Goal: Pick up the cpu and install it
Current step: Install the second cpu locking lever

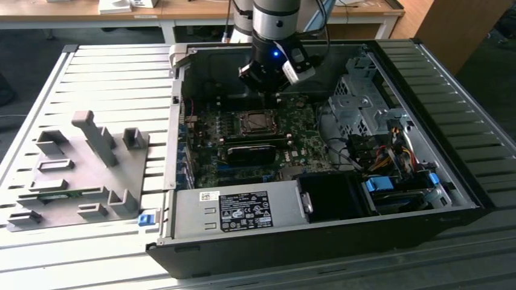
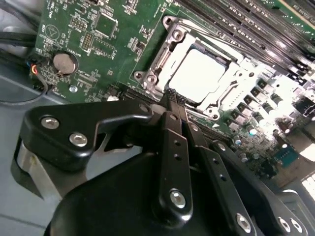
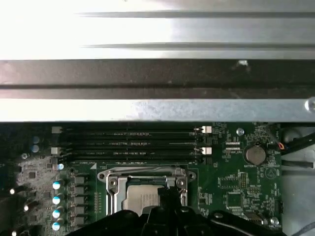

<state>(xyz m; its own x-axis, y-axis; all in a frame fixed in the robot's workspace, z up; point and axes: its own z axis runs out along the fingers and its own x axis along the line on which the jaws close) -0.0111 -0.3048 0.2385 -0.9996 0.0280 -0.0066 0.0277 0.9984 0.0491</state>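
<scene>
At the exterior view's left we see a grey moulded holder plate (image 1: 77, 172) with upright blocks and slotted pockets, matte and plastic-looking, lying on the ribbed pale metal surface (image 1: 113, 72). A small blue clip (image 1: 146, 219) sits at its near corner, just beside the open black computer case (image 1: 322, 241).

Moving toward the middle, we find the green motherboard (image 1: 241, 154) lying flat inside the case, dotted with small components. In the first wrist view a round silver coin battery (image 3: 254, 154) sits on it, and long black memory slots (image 3: 130, 142) run in parallel rows beside the socket (image 3: 142, 184), a square shiny metal frame. In the second wrist view the cpu (image 2: 199, 73), flat with a smooth silvery top, lies inside that socket frame.

Above the socket hangs the gripper (image 1: 270, 90), black and angular, carried on a grey cylindrical arm. In the second wrist view its slim black fingers (image 2: 173, 105) meet at their tips, holding nothing, just above the socket's edge.

At the exterior view's right we see a perforated metal drive cage (image 1: 359, 99) and coloured cables (image 1: 387, 151).
</scene>
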